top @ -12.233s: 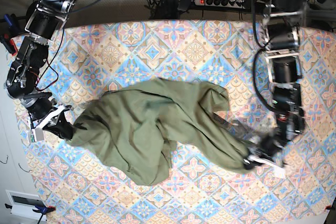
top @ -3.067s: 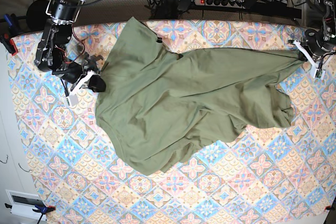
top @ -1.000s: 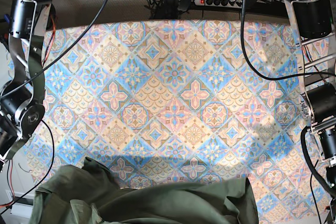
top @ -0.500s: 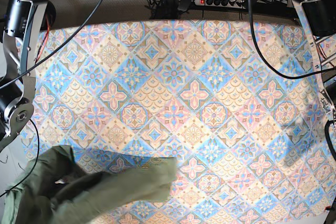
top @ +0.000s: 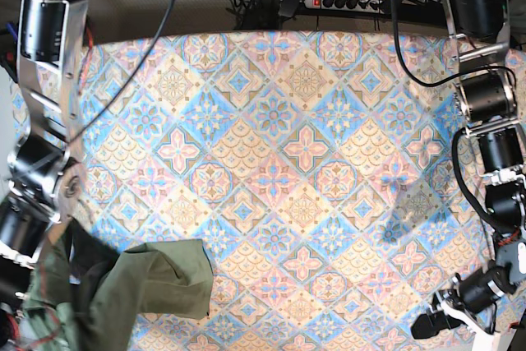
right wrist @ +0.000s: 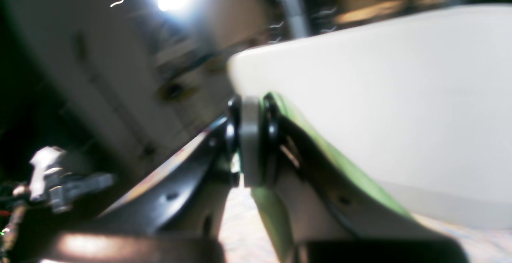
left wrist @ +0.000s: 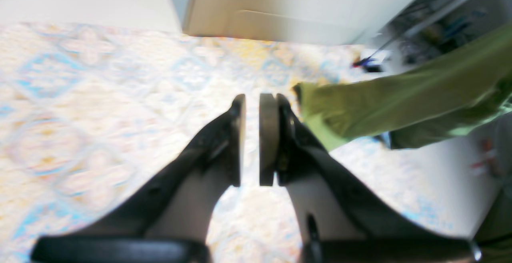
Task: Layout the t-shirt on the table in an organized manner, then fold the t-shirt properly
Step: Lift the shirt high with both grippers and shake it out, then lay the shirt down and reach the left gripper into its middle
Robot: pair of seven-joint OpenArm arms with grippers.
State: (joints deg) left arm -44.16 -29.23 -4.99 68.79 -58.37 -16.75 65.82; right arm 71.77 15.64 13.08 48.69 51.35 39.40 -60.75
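- The t-shirt (top: 123, 285) is held up by the right hand at the near left of the table (top: 279, 137), and the rest of it is hanging down, so nothing is laid out yet.
- The right hand (right wrist: 250, 143) is pinching green cloth, its pads pressed together with a strip of the shirt trailing down from them; in the base view this hand is hidden behind the shirt and the arm at the near left.
- The left hand (left wrist: 252, 139) is sitting at the near right corner of the table with only a slim gap between its pads and nothing in it; a stretch of the shirt is showing beyond it, apart from the pads.
- The shirt is looking light, soft and limp, so it will likely sag, twist and fold on itself wherever it is unsupported.
- A sound hold would be on a seam: the two shoulders or the two hem corners, one per hand, pulling it taut before lowering it flat.
- The middle and far table are showing only the patterned cloth.
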